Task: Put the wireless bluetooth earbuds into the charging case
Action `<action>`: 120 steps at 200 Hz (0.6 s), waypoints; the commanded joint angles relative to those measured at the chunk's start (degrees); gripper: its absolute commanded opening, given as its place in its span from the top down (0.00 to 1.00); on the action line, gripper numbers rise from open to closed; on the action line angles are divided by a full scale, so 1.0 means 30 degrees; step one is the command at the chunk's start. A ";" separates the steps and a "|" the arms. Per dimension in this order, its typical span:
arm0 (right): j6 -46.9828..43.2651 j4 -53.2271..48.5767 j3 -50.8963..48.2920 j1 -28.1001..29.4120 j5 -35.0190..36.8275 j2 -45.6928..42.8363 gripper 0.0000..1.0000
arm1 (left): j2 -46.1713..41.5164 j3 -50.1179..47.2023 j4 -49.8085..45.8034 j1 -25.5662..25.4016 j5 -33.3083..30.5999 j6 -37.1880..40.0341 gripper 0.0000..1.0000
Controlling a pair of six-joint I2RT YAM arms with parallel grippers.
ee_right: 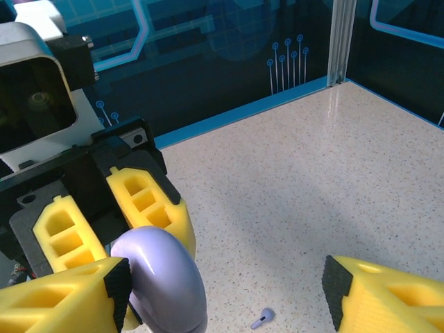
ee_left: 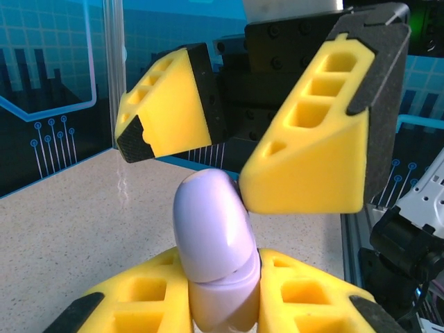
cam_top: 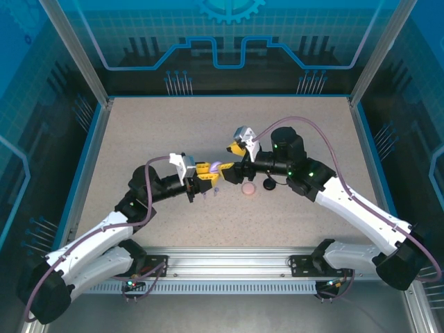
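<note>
The left claw (cam_top: 207, 173) was closed on the lilac charging case (ee_left: 211, 243), its two yellow fingers pressed against the case's lower half from either side and holding it above the bench (cam_top: 139, 132), near the middle. In the left wrist view a seam ran around the case, with the rounded upper shell leaning slightly over the lower part. The right claw (ee_right: 225, 281) faced it with its jaws spread wide and gripped nothing. One of its fingers (ee_left: 312, 146) lay against the top of the case, and the other stood well apart to the side. Two lilac earbuds (ee_right: 262, 318) lay loose on the speckled bench, one of them below the gap between the right claw's fingers and clear of both claws. A pink case (cam_top: 248, 189) and a black case (cam_top: 268, 184) sat side by side on the bench just beside the claws, under the right arm.
</note>
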 commanded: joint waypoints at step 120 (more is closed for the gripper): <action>0.0632 0.0197 0.1314 -0.0839 -0.0861 0.0506 0.23 | -0.0119 0.0247 -0.0302 -0.0585 -0.0073 0.0997 0.94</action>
